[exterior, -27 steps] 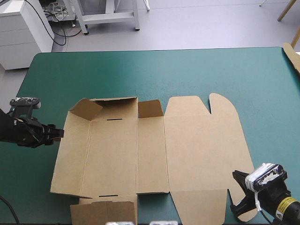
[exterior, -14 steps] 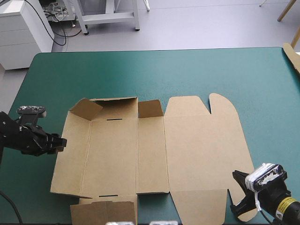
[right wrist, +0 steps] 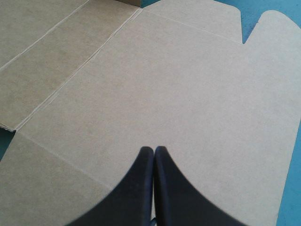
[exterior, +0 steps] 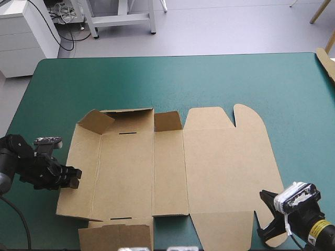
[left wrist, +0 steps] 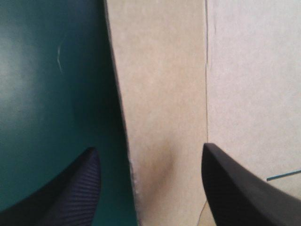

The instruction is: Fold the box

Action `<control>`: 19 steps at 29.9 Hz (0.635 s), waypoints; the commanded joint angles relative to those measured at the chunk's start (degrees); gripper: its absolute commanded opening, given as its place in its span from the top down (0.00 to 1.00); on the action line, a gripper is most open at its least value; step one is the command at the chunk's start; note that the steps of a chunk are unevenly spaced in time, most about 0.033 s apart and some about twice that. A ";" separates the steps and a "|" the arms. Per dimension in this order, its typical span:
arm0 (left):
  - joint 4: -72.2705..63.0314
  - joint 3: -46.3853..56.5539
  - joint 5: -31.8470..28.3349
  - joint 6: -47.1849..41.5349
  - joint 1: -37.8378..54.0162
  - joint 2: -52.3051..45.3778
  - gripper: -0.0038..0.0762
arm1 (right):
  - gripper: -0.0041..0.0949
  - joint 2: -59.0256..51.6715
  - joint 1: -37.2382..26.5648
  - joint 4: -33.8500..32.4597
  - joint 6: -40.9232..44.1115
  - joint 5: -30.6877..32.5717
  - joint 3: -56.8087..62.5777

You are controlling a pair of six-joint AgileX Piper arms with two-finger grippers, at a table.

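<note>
The brown box (exterior: 209, 162) lies as a cut sheet, mostly flat on the teal-green table (exterior: 157, 78). A small flap (exterior: 96, 121) at its far left corner stands up. My left gripper (exterior: 73, 175) is low at the sheet's left edge. In the left wrist view this gripper (left wrist: 148, 153) is open, its black fingers (left wrist: 235, 188) standing on either side of the box's (left wrist: 164, 94) left edge. My right gripper (exterior: 268, 212) rests at the sheet's near right corner. Seen from the right wrist, it (right wrist: 154, 149) is shut, pointing across the flat box (right wrist: 164, 84).
Two near flaps (exterior: 115, 235) of the sheet reach the table's front edge. A pale board edge (exterior: 327, 61) pokes in at the table's far right corner. Bare teal-green cover lies beyond the box and to its left.
My left gripper has slid toward the table's front and rightward until it reached the box's left edge. The right gripper and the box have stayed still.
</note>
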 commanded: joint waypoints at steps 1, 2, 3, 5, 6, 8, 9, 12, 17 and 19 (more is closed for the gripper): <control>-3.45 0.95 3.32 0.15 0.04 -0.64 0.40 | 0.98 0.56 -0.09 -0.80 -0.03 -3.92 -1.41; -4.84 1.59 3.32 0.50 0.04 -0.64 0.40 | 0.98 0.56 -0.09 -0.80 -0.03 -3.92 -1.41; -6.02 2.20 3.32 0.94 0.04 -0.64 0.40 | 0.98 0.56 -0.09 -0.80 -0.03 -3.92 -1.41; -9.04 3.27 3.32 2.80 0.04 -0.50 0.40 | 0.98 0.56 -0.09 -0.80 -0.03 -3.92 -1.41; -10.16 3.55 3.32 3.15 0.04 -0.46 0.40 | 0.98 0.56 -0.09 -0.80 -0.03 -3.92 -1.41; -11.55 3.99 3.22 3.27 0.04 -0.11 0.40 | 0.98 0.56 -0.09 -0.80 -0.03 -3.92 -1.41; -11.55 3.99 3.12 3.27 0.04 0.02 0.40 | 0.98 0.56 -0.09 -0.80 -0.03 -3.92 -1.41; -11.17 3.99 2.73 3.27 0.04 0.14 0.43 | 0.98 0.56 -0.09 -0.80 -0.03 -3.92 -1.41; -11.16 3.99 2.83 4.19 0.04 0.14 0.70 | 0.98 0.56 -0.09 -0.80 -0.03 -3.92 -1.41; -11.29 3.99 3.37 6.22 0.04 0.14 0.85 | 0.98 0.56 -0.09 -0.67 -0.03 -3.92 -1.41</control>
